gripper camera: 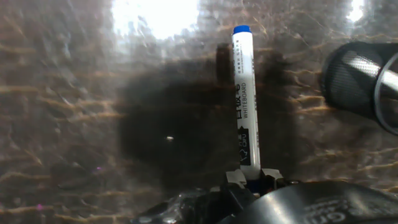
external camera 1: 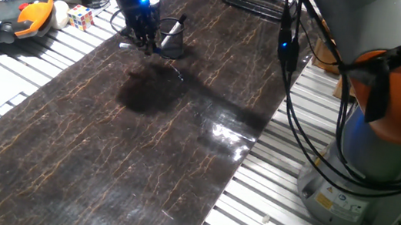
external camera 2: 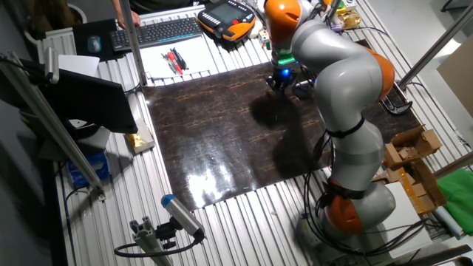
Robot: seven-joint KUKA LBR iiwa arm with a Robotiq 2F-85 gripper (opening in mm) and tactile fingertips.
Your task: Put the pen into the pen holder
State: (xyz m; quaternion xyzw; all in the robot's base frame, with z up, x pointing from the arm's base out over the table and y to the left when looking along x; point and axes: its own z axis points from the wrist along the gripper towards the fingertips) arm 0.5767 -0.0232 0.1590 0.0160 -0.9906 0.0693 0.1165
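Item: pen (gripper camera: 243,93), white barrel marked WHITEBOARD, blue end pointing away from the hand, clamped at its near end in the gripper (external camera 1: 145,43) and held above the dark tabletop (external camera 1: 150,145). Pen holder (external camera 1: 173,37) (black mesh cup) stands just beside the gripper.

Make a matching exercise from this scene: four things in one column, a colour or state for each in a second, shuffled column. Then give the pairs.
Things:
1. pen
2. pen holder
3. teach pendant
4. Rubik's cube

Colour or state:
A. orange and black, lying on the slatted table
B. dark mesh cup standing on the dark mat
C. multicoloured, beside the pendant
D. white barrel, blue tip, gripped at one end by the gripper

Pairs: 1-D, 2-B, 3-A, 4-C
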